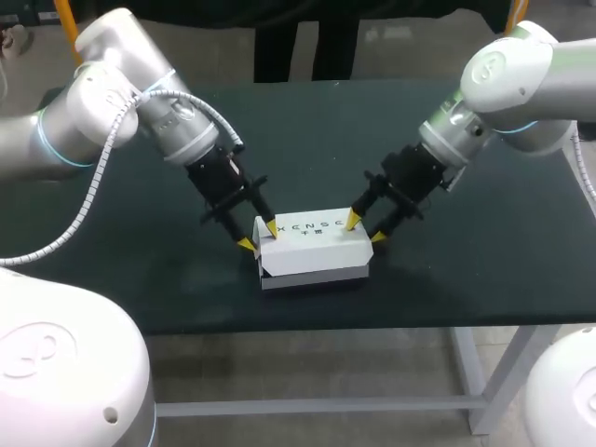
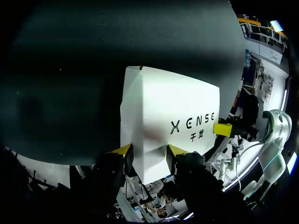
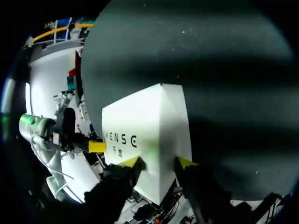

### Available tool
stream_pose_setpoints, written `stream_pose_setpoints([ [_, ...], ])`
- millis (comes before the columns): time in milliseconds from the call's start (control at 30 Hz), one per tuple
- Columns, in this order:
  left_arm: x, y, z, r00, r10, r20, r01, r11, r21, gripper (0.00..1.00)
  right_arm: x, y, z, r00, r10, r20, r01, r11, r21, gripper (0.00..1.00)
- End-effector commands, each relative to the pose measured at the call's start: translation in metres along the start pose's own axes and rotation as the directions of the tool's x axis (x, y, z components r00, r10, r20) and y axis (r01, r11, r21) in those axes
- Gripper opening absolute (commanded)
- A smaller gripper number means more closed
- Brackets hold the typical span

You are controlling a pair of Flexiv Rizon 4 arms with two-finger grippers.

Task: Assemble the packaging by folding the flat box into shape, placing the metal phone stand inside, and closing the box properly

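A white cardboard box (image 1: 315, 244) sits near the middle of the table's (image 1: 140, 270) front edge. Your left gripper (image 1: 258, 236) and right gripper (image 1: 365, 228) straddle its two ends, fingers partly spread, tips at the lid, each holding an end of it. Expect it to be light, thin-walled and easily dented; hold the stiffer end corners, not the lid's middle.
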State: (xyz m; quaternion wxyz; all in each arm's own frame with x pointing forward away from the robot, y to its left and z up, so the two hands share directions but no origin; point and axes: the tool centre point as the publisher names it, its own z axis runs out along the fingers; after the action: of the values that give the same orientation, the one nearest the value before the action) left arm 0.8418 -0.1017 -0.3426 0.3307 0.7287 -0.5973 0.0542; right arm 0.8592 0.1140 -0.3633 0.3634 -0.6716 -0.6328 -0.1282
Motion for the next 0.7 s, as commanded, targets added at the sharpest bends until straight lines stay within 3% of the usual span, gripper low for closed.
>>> stream_pose_setpoints([
  [33,0.0049,-0.0051,-0.0005,1.000,-0.006,0.003,0.006,1.000,-0.020,0.49,0.0037,0.0036,-0.0001,1.000,0.002,-0.002,-0.002,1.000,0.016,0.52],
  [700,0.0112,-0.0062,-0.0048,0.998,-0.064,0.003,0.064,0.995,-0.071,0.48,0.0075,0.0049,-0.0062,0.999,0.038,-0.012,-0.037,0.995,0.095,0.55],
])
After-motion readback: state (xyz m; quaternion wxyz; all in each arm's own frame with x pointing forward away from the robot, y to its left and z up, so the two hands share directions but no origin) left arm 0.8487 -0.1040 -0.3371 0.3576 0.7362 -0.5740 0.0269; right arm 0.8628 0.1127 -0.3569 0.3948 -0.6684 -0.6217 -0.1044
